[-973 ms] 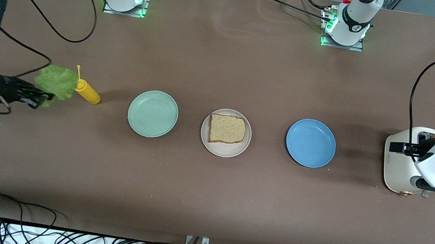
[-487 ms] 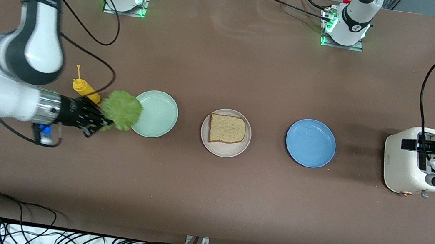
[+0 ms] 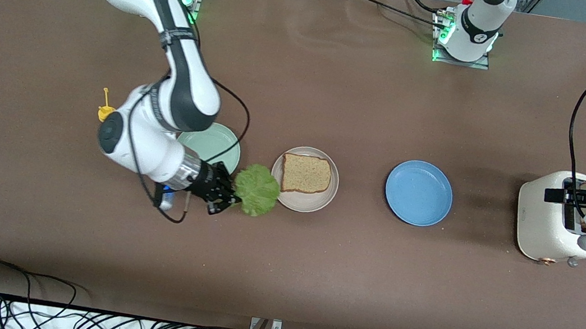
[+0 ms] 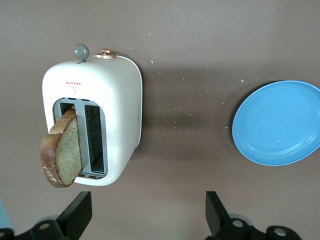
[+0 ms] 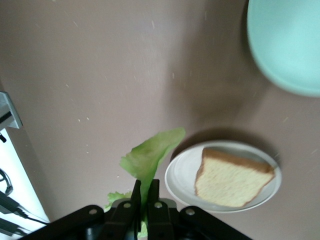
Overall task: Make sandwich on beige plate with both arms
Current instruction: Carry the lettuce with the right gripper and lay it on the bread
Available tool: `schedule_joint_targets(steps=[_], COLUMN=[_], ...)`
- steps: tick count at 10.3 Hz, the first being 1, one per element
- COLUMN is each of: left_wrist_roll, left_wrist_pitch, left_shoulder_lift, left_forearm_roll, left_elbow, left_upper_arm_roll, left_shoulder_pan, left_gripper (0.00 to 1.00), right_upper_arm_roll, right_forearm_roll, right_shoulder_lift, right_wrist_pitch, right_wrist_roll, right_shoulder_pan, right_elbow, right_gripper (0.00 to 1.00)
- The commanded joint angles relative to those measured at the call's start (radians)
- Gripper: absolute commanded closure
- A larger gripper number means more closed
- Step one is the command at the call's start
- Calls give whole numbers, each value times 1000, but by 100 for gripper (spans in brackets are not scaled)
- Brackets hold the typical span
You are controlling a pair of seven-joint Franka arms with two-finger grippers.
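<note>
One square tan bread slice (image 3: 306, 174) lies on the round beige plate (image 3: 316, 204) in the middle of the brown counter (image 3: 280, 265). The right pincer (image 3: 225, 196), pinched shut on the ruffled green lettuce leaf (image 3: 257, 189), should carry it over the bread, go low, then let go. The left pincer (image 4: 145, 220) hangs wide open and empty over the white toaster (image 4: 115, 90), where a second bread slice (image 4: 65, 155) pokes out.

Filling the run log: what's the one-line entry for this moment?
right tool: shut on lettuce, beside beige plate | left tool: open over toaster | plate: one bread slice
</note>
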Motion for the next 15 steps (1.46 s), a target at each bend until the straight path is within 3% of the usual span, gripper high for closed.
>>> schedule_joint_targets(steps=[1, 3, 11, 12, 13, 14, 15], left_wrist_roll=[1, -2, -2, -2, -2, -2, -2], left_wrist_pitch=[-6, -6, -6, -6, -6, -6, -6], left_shoulder_lift=[-20, -20, -18, -18, -18, -18, -18], left_forearm_roll=[38, 38, 38, 38, 38, 38, 38], left_elbow=[-19, -24, -27, -27, -27, -29, -29], left_upper_arm_roll=[-4, -4, -6, -6, -4, -6, -6], left_shoulder_pan=[-4, -7, -10, -10, -10, -10, -10], left_gripper=[0, 0, 0, 0, 0, 0, 0], right_upper_arm_roll=[81, 158, 157, 157, 157, 152, 134], right_forearm_roll=[23, 32, 21, 21, 21, 23, 20], right_shoulder_lift=[42, 77, 117, 114, 109, 97, 70], right_wrist_pitch=[89, 167, 166, 163, 161, 152, 117], right_wrist_roll=[82, 112, 99, 99, 101, 107, 107], right_shoulder_pan=[-9, 0, 71, 71, 71, 69, 69], right_elbow=[13, 10, -67, -65, -65, -67, -65], right_gripper=[100, 100, 97, 67, 49, 15, 0])
